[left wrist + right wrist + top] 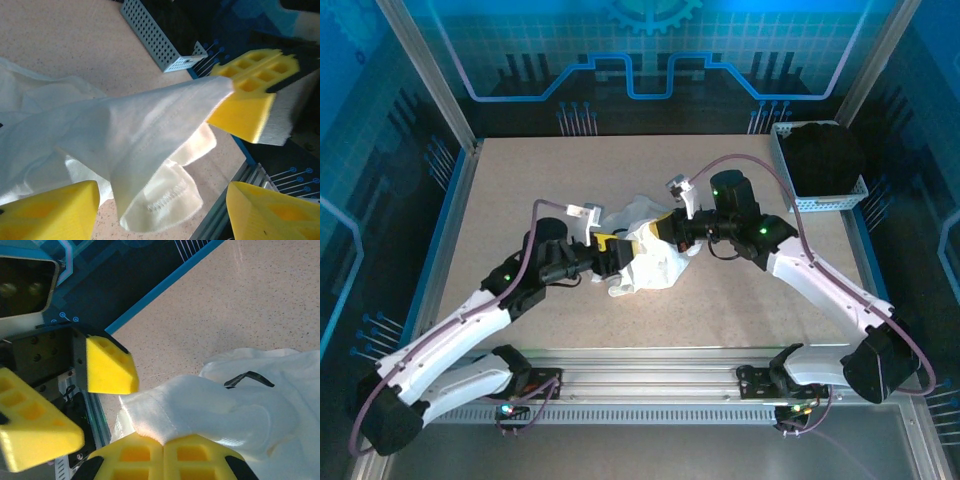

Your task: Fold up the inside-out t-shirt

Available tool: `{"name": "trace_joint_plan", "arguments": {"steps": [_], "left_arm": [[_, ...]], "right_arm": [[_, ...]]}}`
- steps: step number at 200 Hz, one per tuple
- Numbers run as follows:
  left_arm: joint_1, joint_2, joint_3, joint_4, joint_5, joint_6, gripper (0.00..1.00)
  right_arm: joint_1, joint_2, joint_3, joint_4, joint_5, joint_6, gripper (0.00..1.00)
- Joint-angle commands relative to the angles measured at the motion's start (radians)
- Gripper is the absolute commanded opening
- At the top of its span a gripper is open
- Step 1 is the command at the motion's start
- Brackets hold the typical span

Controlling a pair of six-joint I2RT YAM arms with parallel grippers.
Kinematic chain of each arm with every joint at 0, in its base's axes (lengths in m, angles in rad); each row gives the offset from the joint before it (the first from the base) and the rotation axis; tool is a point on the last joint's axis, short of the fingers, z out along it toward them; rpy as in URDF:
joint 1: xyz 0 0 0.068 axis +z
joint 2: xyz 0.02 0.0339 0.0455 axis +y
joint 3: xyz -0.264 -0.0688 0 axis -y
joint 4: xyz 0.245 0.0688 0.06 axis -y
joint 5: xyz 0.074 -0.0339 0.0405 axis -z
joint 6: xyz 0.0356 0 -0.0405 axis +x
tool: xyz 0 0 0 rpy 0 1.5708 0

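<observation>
The inside-out t-shirt [655,262] lies crumpled white in the middle of the table, between my two grippers. My right gripper [163,442] is shut on a stitched edge of the t-shirt [225,410], and the cloth stretches away from it. Seen from the left wrist, the right gripper's yellow fingers [245,100] pinch one corner of the t-shirt [125,120], which is lifted off the table. My left gripper [162,187] stands open, with a hanging fold of the cloth loose between its jaws. From above, the left gripper [610,248] and right gripper [665,232] face each other closely.
A white perforated basket [820,195] holding a black garment [825,155] stands at the back right corner. The speckled beige table [520,200] has free room on the left and at the back. A metal rail [650,385] runs along the near edge.
</observation>
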Motion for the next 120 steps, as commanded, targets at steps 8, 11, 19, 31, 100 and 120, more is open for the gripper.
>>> {"name": "trace_joint_plan", "arguments": {"steps": [8,11,19,31,100,120], "left_arm": [[0.005,0.08,0.071,0.006,-0.033,0.016,0.57],[0.006,0.089,0.075,0.006,-0.035,0.021,0.54],[0.005,0.109,0.088,0.003,-0.046,0.024,0.46],[0.007,0.127,0.104,-0.002,-0.07,0.026,0.25],[0.035,0.095,0.324,-0.369,-0.101,0.146,0.0],[0.035,0.086,0.369,-0.442,-0.055,0.174,0.0]], "right_arm": [[-0.011,-0.009,0.022,-0.006,-0.019,0.003,0.0],[-0.012,-0.011,0.021,-0.01,-0.017,0.0,0.0],[-0.013,-0.02,0.02,-0.02,-0.009,-0.014,0.0],[-0.013,-0.038,0.026,-0.054,0.003,-0.058,0.0],[0.065,-0.081,0.163,-0.361,0.625,-0.33,0.0],[0.093,-0.057,0.194,-0.383,0.765,-0.358,0.0]]}}
